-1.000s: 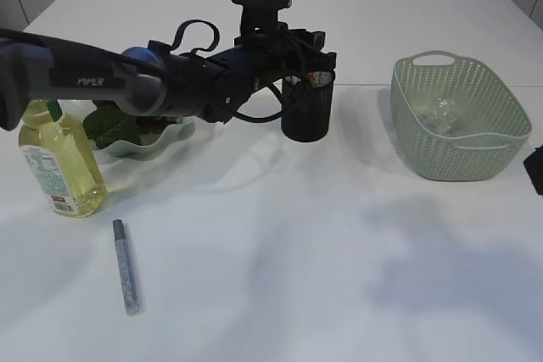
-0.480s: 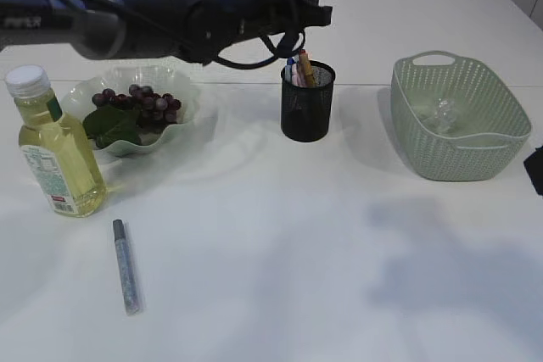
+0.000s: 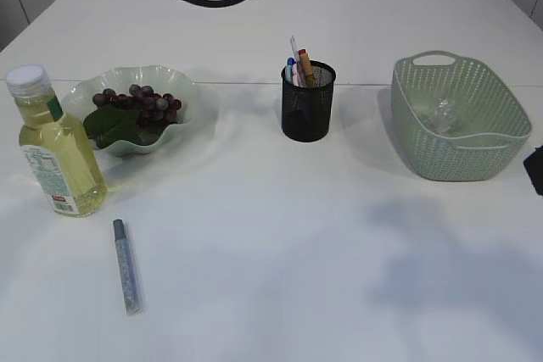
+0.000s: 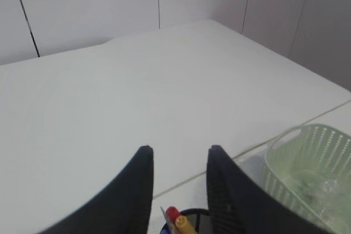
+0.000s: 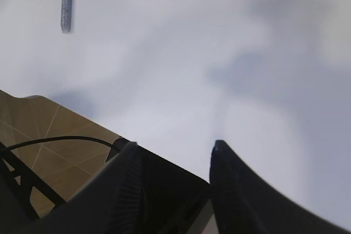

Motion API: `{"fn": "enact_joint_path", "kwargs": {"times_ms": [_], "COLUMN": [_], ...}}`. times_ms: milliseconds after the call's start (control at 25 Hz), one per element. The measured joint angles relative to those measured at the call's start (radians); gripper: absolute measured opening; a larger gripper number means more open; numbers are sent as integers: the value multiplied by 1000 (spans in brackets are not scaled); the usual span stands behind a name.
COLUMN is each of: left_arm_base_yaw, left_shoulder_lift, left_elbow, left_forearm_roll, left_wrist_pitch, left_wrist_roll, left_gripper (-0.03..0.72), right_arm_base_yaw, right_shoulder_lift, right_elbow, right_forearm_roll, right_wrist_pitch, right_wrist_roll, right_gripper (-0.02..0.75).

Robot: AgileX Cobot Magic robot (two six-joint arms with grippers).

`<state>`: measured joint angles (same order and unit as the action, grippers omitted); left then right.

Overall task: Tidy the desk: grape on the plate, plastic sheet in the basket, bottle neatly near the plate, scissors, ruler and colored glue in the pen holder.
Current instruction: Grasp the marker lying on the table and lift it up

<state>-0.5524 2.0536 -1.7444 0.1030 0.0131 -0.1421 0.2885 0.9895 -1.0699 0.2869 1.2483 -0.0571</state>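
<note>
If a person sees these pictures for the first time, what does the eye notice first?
Probably the yellow bottle at the left, beside the plate of dark grapes. Next, the black mesh pen holder in the middle, the green basket at the right, and one glitter glue pen lying alone in front.

I'm looking at a lab-style test room: a plain white table (image 3: 280,235) backed by pale panelled walls (image 4: 82,9) with dark seams. Near the far edge a black mesh pen holder (image 3: 308,109) stands; the right edge carries a green basket (image 3: 458,116). Tiled flooring (image 5: 38,135) shows below the table's edge.
</note>
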Motion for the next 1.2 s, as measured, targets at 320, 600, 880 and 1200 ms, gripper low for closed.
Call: {"fn": "enact_joint_path", "kwargs": {"times_ms": [320, 600, 880, 1200], "left_arm_base_yaw": [0, 0, 0, 0], "left_shoulder_lift": [-66, -131, -195, -207], "left_elbow": [0, 0, 0, 0], "left_forearm_roll": [4, -87, -155, -148], "left_wrist_pitch": [219, 480, 763, 1183], "left_wrist_roll": [0, 2, -55, -151], "left_gripper": [246, 246, 246, 246], "right_arm_base_yaw": [0, 0, 0, 0], "right_shoulder_lift": [0, 0, 0, 0], "right_elbow": [0, 0, 0, 0], "right_forearm_roll": [0, 0, 0, 0], "right_wrist_pitch": [0, 0, 0, 0], "right_wrist_roll": [0, 0, 0, -1], "right_gripper": [342, 342, 342, 342]}}
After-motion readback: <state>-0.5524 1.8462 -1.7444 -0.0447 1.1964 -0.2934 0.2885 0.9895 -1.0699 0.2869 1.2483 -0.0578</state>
